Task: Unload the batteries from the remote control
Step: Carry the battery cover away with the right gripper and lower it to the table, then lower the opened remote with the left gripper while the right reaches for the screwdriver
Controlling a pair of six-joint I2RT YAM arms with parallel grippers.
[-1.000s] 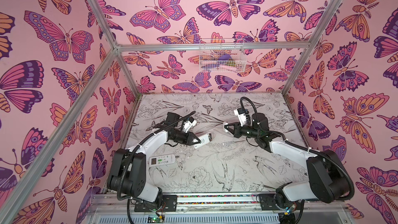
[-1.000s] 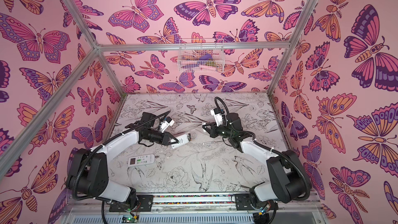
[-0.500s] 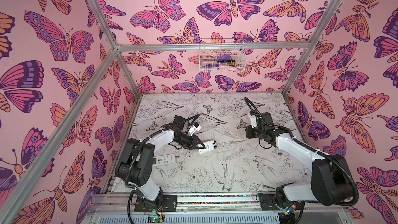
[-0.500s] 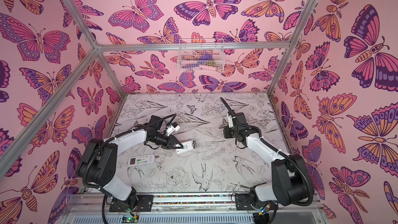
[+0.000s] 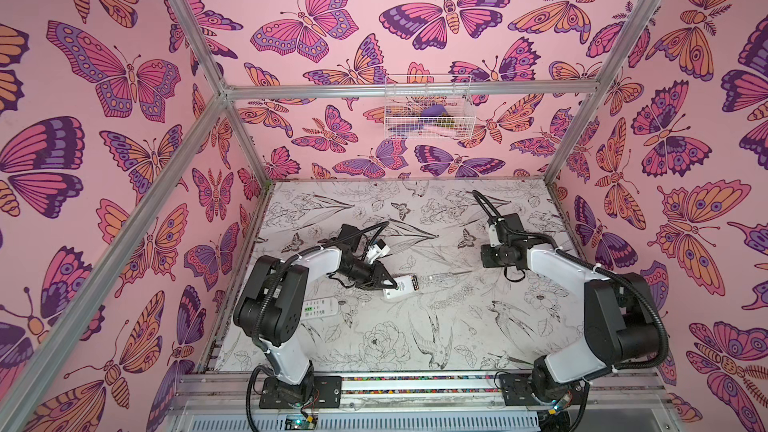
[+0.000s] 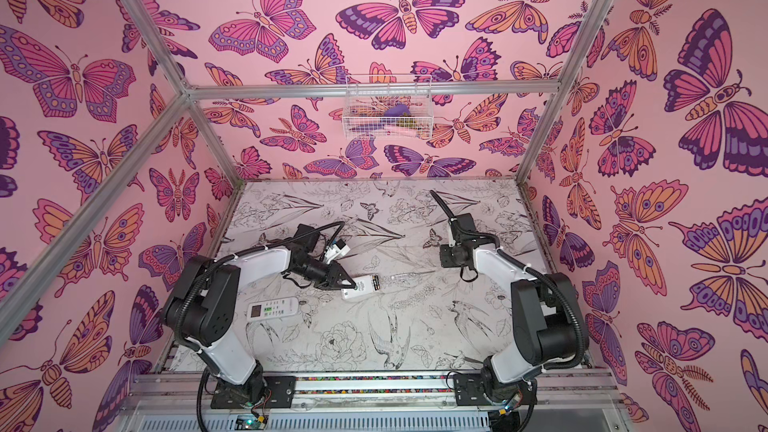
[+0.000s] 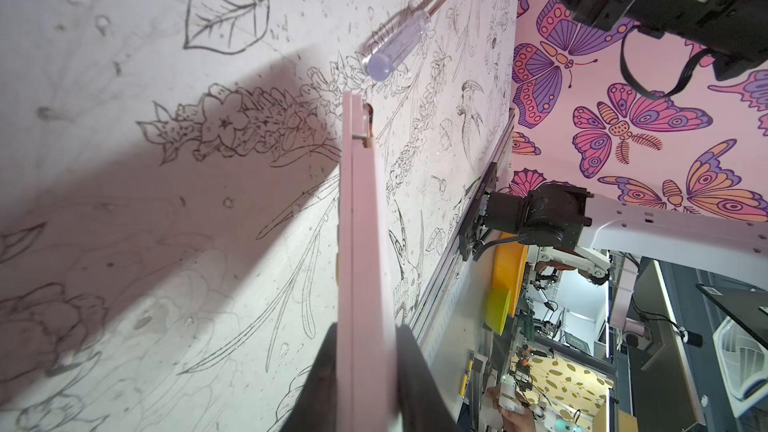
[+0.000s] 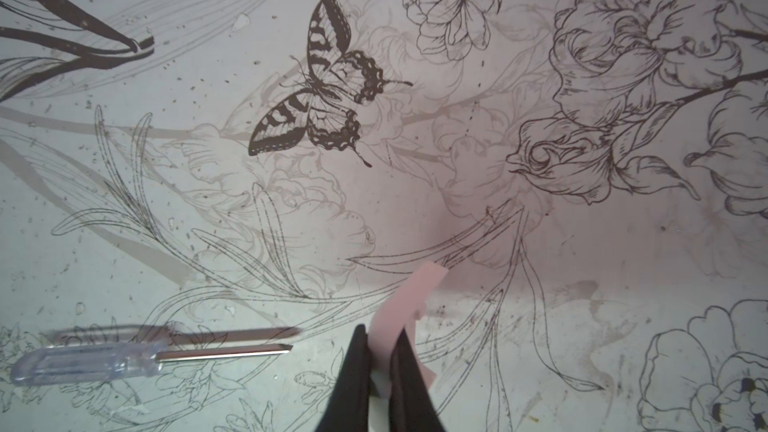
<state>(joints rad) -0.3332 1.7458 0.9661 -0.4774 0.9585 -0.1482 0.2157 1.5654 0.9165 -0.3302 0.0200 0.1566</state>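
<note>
The surface (image 5: 457,326) is white sheet printed with black line drawings of flowers, birds and butterflies, scuffed and speckled. Nearest on it, towards the left arm's base, lies a white remote (image 6: 272,308), face up, a flat slab with a small display and green buttons. Its lettering is too small to read.

Beyond it, the left fingers (image 7: 320,376), black and tapered, are clamped on one end of a second white remote control (image 6: 360,287). In the left wrist view it is a thin slab seen edge-on, with its two broad faces pressed between the fingers. In both top views its back faces up, and the bay at the free end lies open. The batteries (image 6: 375,283) show there as dark slim shapes at the end away from the left fingers. Print beside the bay is illegible.

Just past that end a screwdriver (image 5: 446,275) lies flat, with a clear ribbed plastic handle and a bare metal shaft.

Further right, well apart from the batteries, the right fingers (image 8: 357,376) are closed on a thin plastic piece (image 8: 405,305), pale, flat and pink-tinted, with a small tab on one edge.

On the back wall hangs a white wire basket (image 5: 392,116) holding purple and green items.
</note>
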